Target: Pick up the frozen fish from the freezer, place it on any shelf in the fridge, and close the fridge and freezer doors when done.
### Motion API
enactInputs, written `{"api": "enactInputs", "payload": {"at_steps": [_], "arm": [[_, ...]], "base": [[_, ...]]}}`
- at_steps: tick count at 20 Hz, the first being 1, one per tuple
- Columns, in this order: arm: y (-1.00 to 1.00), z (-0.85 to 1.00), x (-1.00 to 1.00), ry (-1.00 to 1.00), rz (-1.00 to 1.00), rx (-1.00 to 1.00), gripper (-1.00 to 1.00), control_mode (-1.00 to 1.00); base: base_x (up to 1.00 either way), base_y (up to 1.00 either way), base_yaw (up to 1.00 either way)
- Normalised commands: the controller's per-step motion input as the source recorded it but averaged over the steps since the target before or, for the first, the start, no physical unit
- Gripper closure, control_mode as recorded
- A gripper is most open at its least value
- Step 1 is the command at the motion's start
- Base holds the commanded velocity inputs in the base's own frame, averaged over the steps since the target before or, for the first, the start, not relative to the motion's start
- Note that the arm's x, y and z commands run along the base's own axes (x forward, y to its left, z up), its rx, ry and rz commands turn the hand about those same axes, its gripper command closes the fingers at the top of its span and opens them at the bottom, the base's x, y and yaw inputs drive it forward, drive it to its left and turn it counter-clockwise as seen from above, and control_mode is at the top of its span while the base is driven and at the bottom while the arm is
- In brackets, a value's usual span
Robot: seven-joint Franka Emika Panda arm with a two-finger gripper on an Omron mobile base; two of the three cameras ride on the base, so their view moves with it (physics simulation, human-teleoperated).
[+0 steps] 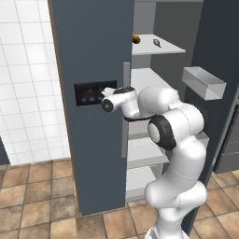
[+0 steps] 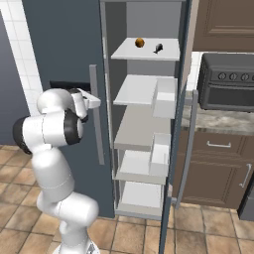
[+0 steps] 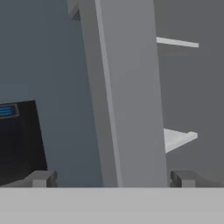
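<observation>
Two finger tips are standing wide apart at the freezer door's handle (image 3: pixel 127 96).
The hand (image 3: pixel 111 178) is gaping empty around the grey bar, beside the black panel (image 1: pixel 94 93). The frozen fish (image 2: pixel 158 48) is lying on the fridge's top shelf (image 2: pixel 149 53), near an orange-brown ball (image 2: pixel 140 42).

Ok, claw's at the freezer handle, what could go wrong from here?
1. The open claw straddles the freezer door's handle; backing off sideways could snag it and pull that door open.
2. The fridge door stands open beside the arm; swinging over could clip its bin.
</observation>
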Motion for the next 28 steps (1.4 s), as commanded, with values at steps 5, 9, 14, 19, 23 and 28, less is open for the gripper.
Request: {"api": "enactInputs", "payload": {"at_steps": [5,9,14,19,23,28], "arm": [[-0.02,0.0,0.83,0.0,0.04,0.0,-1.0,-1.0],[0.0,0.0,0.42,0.01,0.01,0.0,-1.0,-1.0],[0.0,0.28,0.01,0.02,0.0,0.0,-1.0,-1.0],[0.02,0.71,0.0,0.0,0.0,0.0,-1.0,-1.0],[0.01,0.93,0.0,-0.01,0.0,0.0,-1.0,-1.0],[0.0,0.99,-0.37,-0.01,0.0,0.0,-1.0,-1.0]], "base": [[0.0,0.0,0.0],[0.0,0.0,0.0],[0.0,0.0,0.0],[0.0,0.0,0.0],[0.0,0.0,0.0],[0.0,0.0,0.0]]}}
